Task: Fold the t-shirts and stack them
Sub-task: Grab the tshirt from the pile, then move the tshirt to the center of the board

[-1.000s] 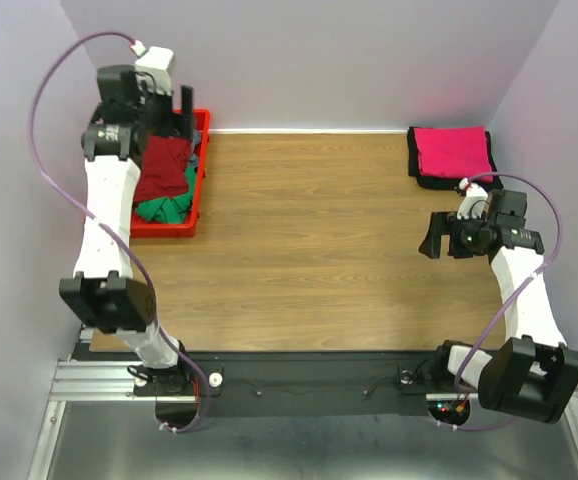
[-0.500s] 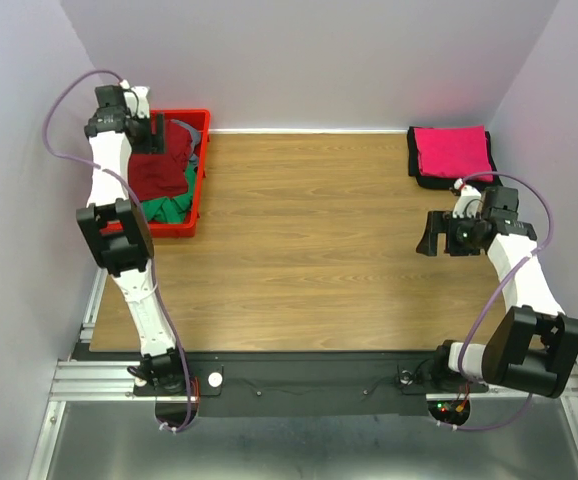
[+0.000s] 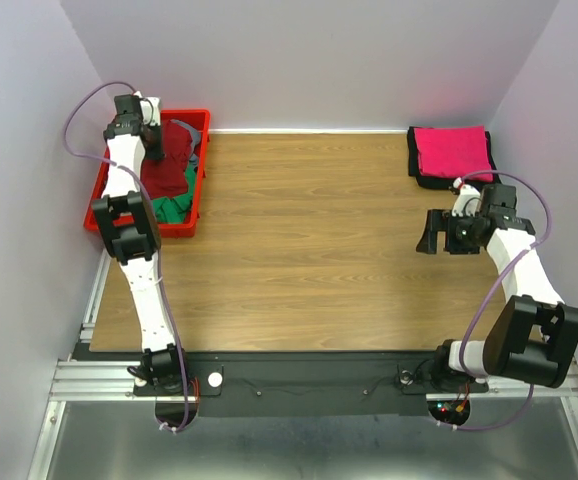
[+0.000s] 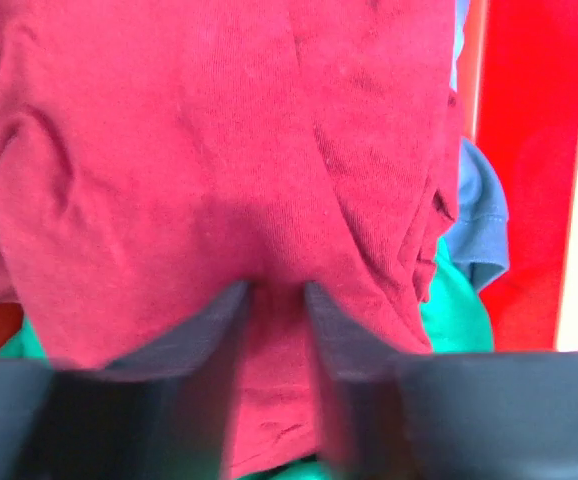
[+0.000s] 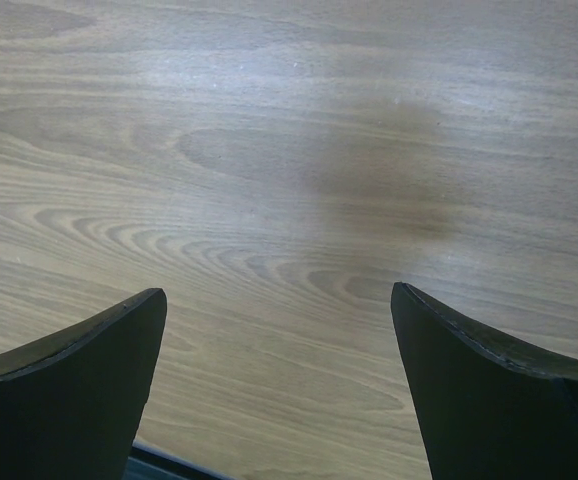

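Left jaws pinched a fold of the dark red t-shirt [image 4: 169,150] in the red bin [image 4: 529,150] (green shirt [image 4: 459,320] underneath); right jaws hung wide open over the desk [image 5: 289,150].

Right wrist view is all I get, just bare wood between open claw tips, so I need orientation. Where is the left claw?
Observer: The left claw is down in the red bin at the far left corner, pinching a fold of the dark red shirt.
Operator: Anything else in that bin?
Observer: Yes, a green shirt and a blue shirt show at its edges.
Operator: Any folded ones yet?
Observer: A folded pink shirt lies on a black garment in the far right corner, just beyond your right claw.
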Motion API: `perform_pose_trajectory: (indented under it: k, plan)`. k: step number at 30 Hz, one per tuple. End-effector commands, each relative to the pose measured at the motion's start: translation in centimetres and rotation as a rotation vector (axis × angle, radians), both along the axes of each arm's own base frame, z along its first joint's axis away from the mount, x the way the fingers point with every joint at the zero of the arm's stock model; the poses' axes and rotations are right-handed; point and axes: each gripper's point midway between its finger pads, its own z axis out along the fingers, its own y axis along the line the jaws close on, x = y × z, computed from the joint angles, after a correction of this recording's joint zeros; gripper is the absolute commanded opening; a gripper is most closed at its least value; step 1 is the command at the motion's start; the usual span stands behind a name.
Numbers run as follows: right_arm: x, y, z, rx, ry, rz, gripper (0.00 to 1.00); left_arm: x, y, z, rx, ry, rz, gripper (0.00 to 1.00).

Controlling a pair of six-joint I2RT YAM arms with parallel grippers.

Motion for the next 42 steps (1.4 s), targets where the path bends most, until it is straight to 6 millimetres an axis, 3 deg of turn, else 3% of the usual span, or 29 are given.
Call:
perform_pose_trajectory:
  k: [1, 2, 3, 7, 8, 10, 11, 13, 14, 17, 19, 20, 22, 23, 25, 26, 30, 32, 35, 38, 39, 40, 41, 42]
  plan:
    - [1.8, -0.9, 2.2, -0.029, -0.083, -0.020, 1.00, 2.1, 0.2, 7.4, 0.048, -0.189, -0.003, 0.25]
    - [1.8, -0.9, 2.1, -0.028, -0.081, -0.020, 1.00, 2.1, 0.2, 8.8, 0.055, -0.222, -0.004, 0.08]
    - [1.8, -0.9, 2.1, -0.027, -0.081, -0.018, 1.00, 2.1, 0.2, 9.8, 0.062, -0.243, -0.006, 0.00]
    - [1.7, -0.8, 2.2, -0.024, -0.082, -0.020, 1.00, 1.7, -0.2, 14.7, 0.080, -0.342, -0.032, 0.00]
    - [1.7, -0.8, 2.3, -0.024, -0.086, -0.020, 1.00, 1.3, -0.8, 17.1, 0.073, -0.395, -0.055, 0.00]
    - [1.7, -0.7, 2.3, -0.021, -0.085, -0.021, 1.00, 0.8, -1.4, 19.6, 0.067, -0.447, -0.073, 0.00]
    - [1.7, -0.7, 2.4, -0.020, -0.088, -0.020, 1.00, 0.2, -2.1, 21.9, 0.052, -0.492, -0.094, 0.00]
    - [1.8, -0.7, 2.6, -0.021, -0.093, -0.020, 1.00, -0.5, -3.2, 23.8, 0.029, -0.530, -0.137, 0.00]
    - [1.9, -0.8, 2.7, -0.022, -0.096, -0.020, 1.00, -1.4, -4.3, 25.8, 0.017, -0.564, -0.172, 0.00]
    - [2.0, -0.8, 2.9, -0.024, -0.102, -0.023, 1.00, -3.6, -8.3, 29.9, -0.012, -0.640, -0.280, 0.00]
    - [2.1, -0.8, 3.2, -0.022, -0.108, -0.028, 1.00, -5.0, -12.3, 32.2, -0.033, -0.686, -0.377, 0.00]
    - [2.2, -0.8, 3.4, -0.021, -0.110, -0.033, 1.00, -6.6, -13.9, 34.6, -0.031, -0.734, -0.416, 0.00]
    - [2.3, -0.8, 3.6, -0.019, -0.114, -0.038, 1.00, -8.6, -16.8, 37.1, -0.041, -0.787, -0.486, 0.00]
    - [2.4, -0.9, 3.8, -0.017, -0.117, -0.044, 1.00, -11.1, -21.2, 39.4, -0.064, -0.841, -0.589, 0.00]
    - [2.6, -0.9, 4.2, -0.019, -0.128, -0.048, 1.00, -13.7, -24.6, 41.5, -0.080, -0.895, -0.673, 0.00]
    - [2.7, -1.0, 4.4, -0.020, -0.131, -0.051, 1.00, -16.5, -28.0, 43.3, -0.112, -0.943, -0.751, 0.00]
    - [3.1, -1.5, 5.4, -0.039, -0.156, -0.074, 1.00, -22.8, -33.7, 46.8, -0.251, -1.021, -0.908, 0.00]
    - [3.2, -1.7, 5.8, -0.052, -0.165, -0.083, 1.00, -25.6, -35.4, 48.2, -0.353, -1.032, -0.983, 0.00]
    - [3.1, -2.0, 6.8, -0.073, -0.190, -0.094, 1.00, -28.2, -36.3, 49.5, -0.452, -1.036, -1.068, 0.00]
    - [2.7, -2.5, 7.2, -0.100, -0.203, -0.111, 1.00, -29.3, -36.2, 49.0, -0.486, -1.005, -1.096, 0.00]
    - [2.6, -2.6, 7.3, -0.105, -0.205, -0.113, 1.00, -28.2, -36.6, 46.3, -0.491, -0.928, -1.096, 0.00]
    - [2.5, -2.6, 7.3, -0.109, -0.209, -0.111, 1.00, -27.3, -35.7, 44.8, -0.478, -0.895, -1.080, 0.00]
    - [2.3, -2.6, 7.3, -0.108, -0.208, -0.110, 1.00, -28.2, -35.1, 43.8, -0.486, -0.866, -1.101, 0.00]
    - [2.1, -2.4, 7.3, -0.103, -0.208, -0.099, 1.00, -26.0, -34.8, 38.7, -0.510, -0.748, -1.064, 0.00]
